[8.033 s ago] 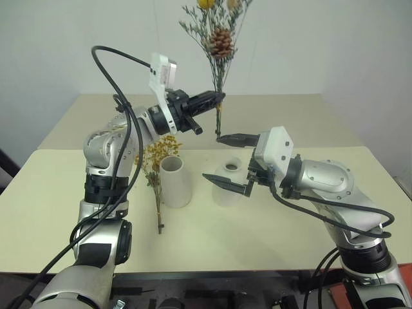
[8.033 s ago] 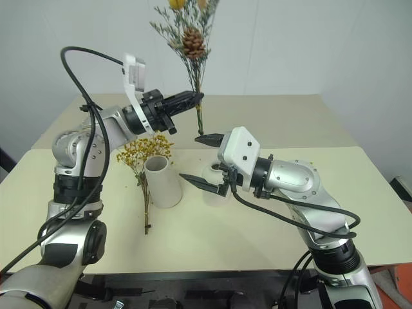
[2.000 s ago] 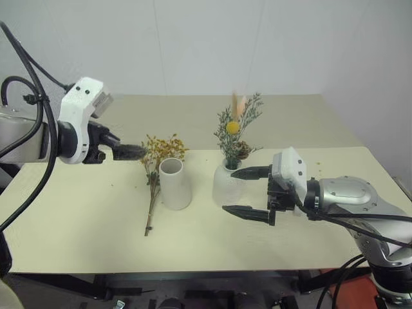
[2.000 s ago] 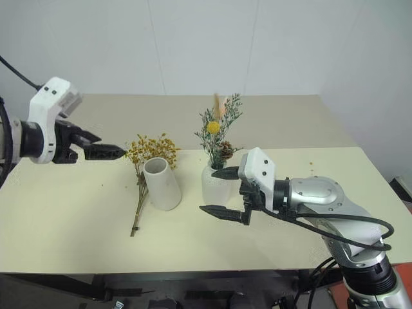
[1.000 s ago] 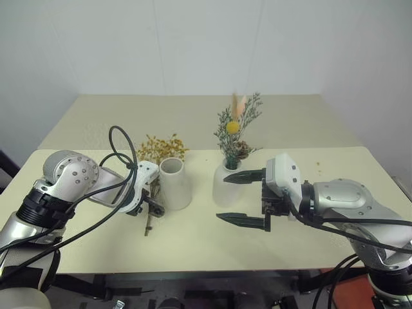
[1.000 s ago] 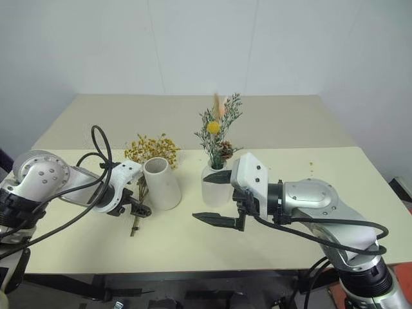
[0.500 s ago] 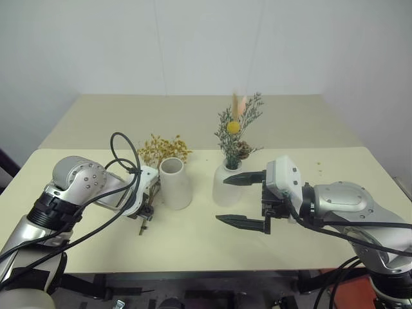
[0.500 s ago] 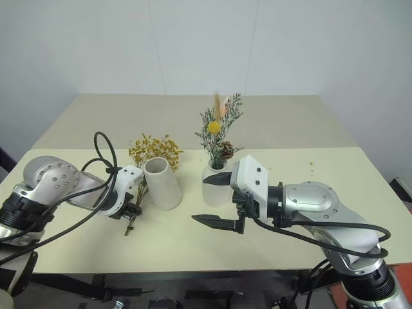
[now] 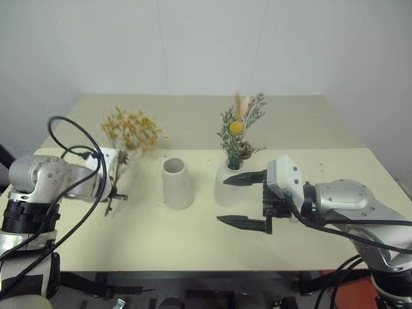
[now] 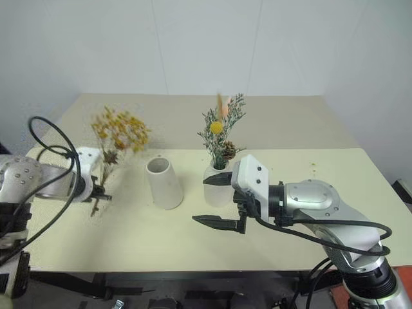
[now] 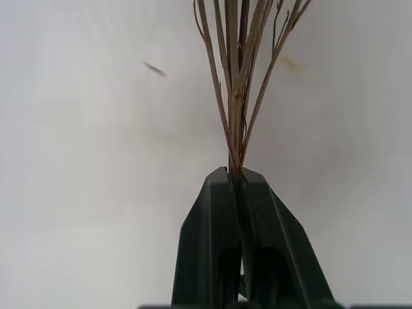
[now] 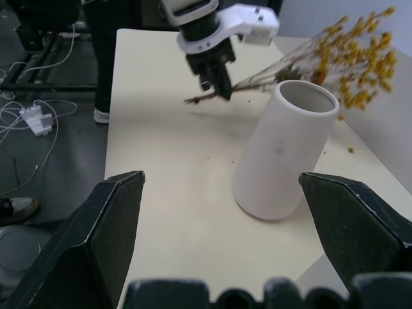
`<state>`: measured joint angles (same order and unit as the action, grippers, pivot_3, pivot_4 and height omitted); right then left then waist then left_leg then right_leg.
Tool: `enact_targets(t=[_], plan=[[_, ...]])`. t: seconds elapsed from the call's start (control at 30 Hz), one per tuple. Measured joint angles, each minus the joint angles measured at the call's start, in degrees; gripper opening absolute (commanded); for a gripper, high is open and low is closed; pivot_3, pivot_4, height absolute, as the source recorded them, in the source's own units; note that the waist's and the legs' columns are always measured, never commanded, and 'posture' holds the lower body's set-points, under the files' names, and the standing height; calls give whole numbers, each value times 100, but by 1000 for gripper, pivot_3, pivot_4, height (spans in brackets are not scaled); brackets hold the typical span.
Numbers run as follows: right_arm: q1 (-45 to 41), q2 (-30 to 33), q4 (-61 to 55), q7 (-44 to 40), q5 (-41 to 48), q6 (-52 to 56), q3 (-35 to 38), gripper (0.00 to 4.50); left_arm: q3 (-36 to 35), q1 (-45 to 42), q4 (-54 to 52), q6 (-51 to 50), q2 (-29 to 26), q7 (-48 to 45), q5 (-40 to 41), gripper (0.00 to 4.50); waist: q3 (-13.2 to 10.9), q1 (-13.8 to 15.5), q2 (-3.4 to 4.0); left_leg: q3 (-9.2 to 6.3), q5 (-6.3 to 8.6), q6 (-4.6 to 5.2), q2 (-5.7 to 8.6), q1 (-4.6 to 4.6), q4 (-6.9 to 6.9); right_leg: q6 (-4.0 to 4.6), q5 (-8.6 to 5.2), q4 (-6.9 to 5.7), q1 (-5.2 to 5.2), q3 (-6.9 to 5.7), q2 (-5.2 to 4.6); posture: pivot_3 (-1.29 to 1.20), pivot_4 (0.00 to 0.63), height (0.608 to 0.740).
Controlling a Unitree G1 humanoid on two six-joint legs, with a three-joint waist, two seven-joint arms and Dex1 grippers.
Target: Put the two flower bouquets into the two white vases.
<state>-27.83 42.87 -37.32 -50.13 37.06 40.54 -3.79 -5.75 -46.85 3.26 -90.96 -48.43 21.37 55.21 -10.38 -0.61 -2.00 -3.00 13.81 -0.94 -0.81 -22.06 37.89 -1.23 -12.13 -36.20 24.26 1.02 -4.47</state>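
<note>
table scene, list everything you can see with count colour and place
yellow-orange bouquet: 1, tiny yellow-orange flowers on thin brown stems, lifted off the table at its left side, stems clamped in the left hand
green sprig bouquet: 1, green with a yellow ball, brown cone and peach plume, standing in the squat vase
tall vase: 1, white, mid-table, empty, mouth up
squat vase: 1, white, right of the tall vase, beside the right hand
table: 1, pale beige, with a second beige surface behind it
cables and gear: several, black and white, on the floor in the right wrist view
left hand: 1, black fingers, shut on the stems
right hand: 1, black fingers, wide open, holding nothing
</note>
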Motion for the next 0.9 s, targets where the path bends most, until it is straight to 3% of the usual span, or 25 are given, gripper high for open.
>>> enact_targets(t=[0.2,0.33,0.5,0.67,0.9], plan=[[-99,26,147,-145,-67,-15,-40,4500,-626,-608,-236,1214,531,-757,-555,12,1,-5,-2,3,0,-1,1,-3,0,1,1,3,0,1,-3,0,150,740],[-248,23,195,-206,-178,-42,-175,4500,-798,-850,-454,2096,941,-2067,-445,12,1,-18,-2,3,-1,-2,0,-3,0,0,1,4,1,1,-2,0,150,740],[-367,-48,188,114,-238,168,-228,4500,-676,-860,-704,2991,986,-3612,-486,12,1,-72,-1,8,-1,-2,-1,2,0,0,1,-3,2,9,1,0,150,740],[-529,-353,140,886,-212,779,-228,4500,-661,-735,-704,3229,818,-4516,-541,12,1,-63,-1,6,-1,-1,-2,1,0,-1,1,-2,2,8,2,0,150,740],[-689,-812,-309,1780,-21,1571,-228,4500,-712,-611,-709,2925,857,-4799,-428,12,1,-34,-1,2,-1,-1,-1,-3,0,-1,1,-1,3,4,1,0,150,740]])
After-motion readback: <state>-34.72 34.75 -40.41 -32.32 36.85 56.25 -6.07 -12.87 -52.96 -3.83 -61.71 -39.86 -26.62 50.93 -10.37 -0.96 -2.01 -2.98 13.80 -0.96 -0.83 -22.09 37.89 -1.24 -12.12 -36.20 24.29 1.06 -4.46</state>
